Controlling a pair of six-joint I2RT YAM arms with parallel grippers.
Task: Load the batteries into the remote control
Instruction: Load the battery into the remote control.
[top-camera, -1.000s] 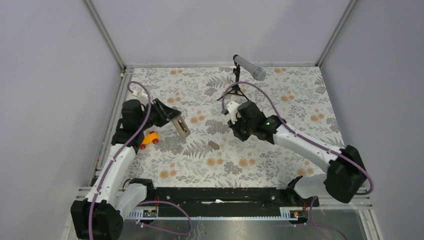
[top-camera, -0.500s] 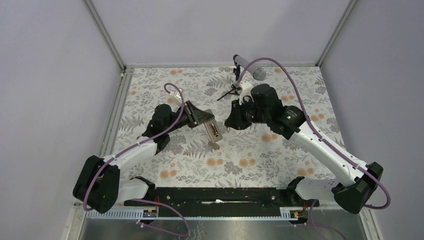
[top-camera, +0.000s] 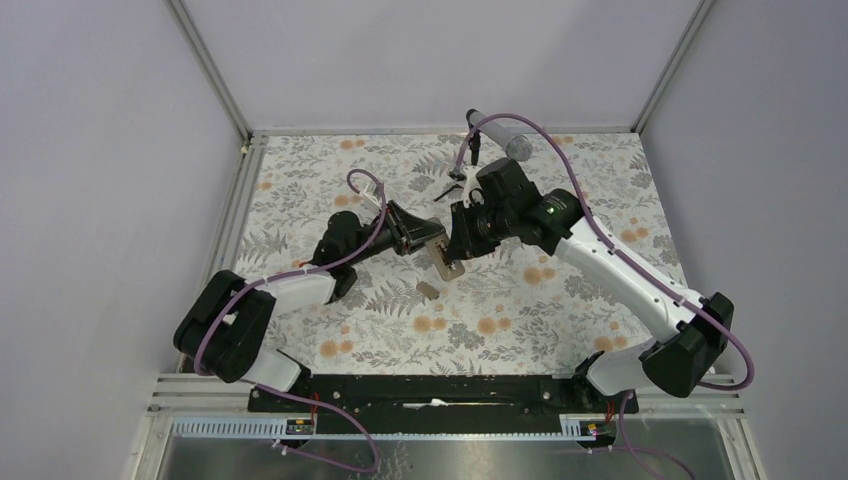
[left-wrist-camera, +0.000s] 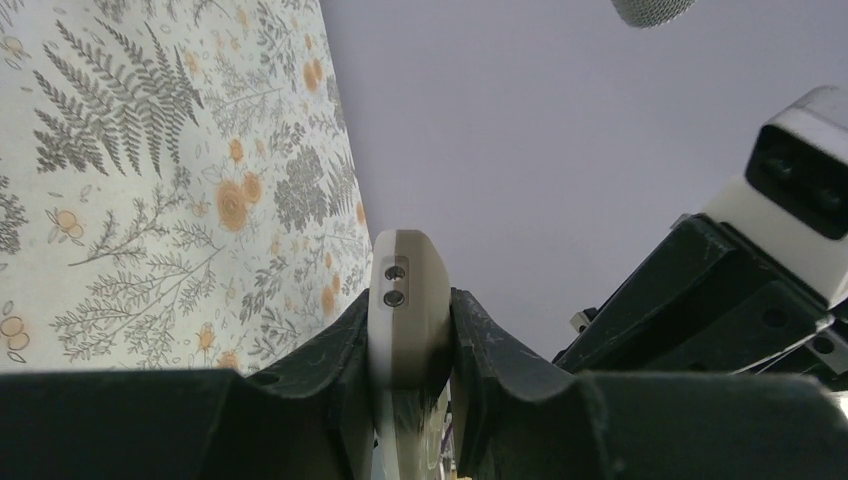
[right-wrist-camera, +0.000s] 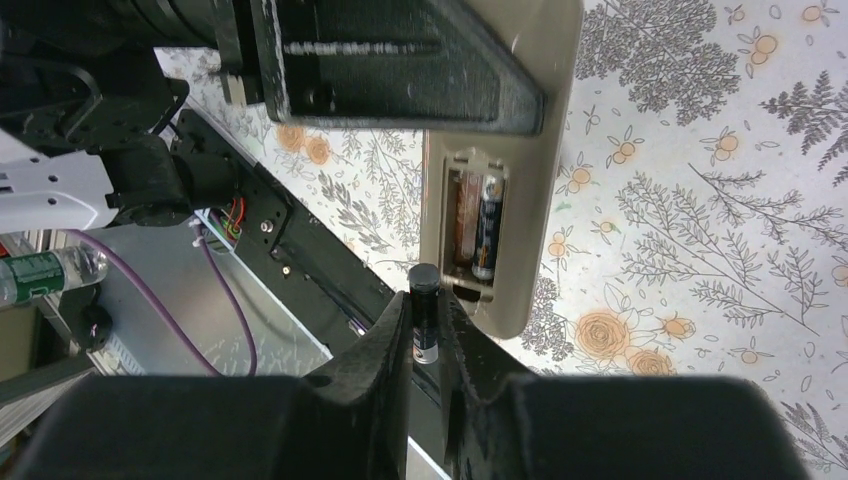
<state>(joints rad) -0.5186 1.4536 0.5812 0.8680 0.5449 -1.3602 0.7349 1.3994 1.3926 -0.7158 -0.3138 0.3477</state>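
Remote control (right-wrist-camera: 530, 230): beige-grey back facing up, battery compartment open, held clear of the floral table (top-camera: 600, 200). Left gripper (left-wrist-camera: 408, 345): jaws clamped on the remote's front and back faces. Right gripper (right-wrist-camera: 425, 335): at the remote's open end, pinching a battery (right-wrist-camera: 423, 300) whose tip sits at the compartment's edge. Grey cover piece (top-camera: 427, 290): lying on the table, just near-side of the remote. Second battery (right-wrist-camera: 487, 225): seated in one slot of the remote's compartment.

light was bright, soft and even, falling from above; shadows on the counter (top-camera: 300, 180) were faint. the top view was sharp. close to the lens, the left end effector (left-wrist-camera: 410, 345) and right end effector (right-wrist-camera: 425, 325) looked dark and blurred.
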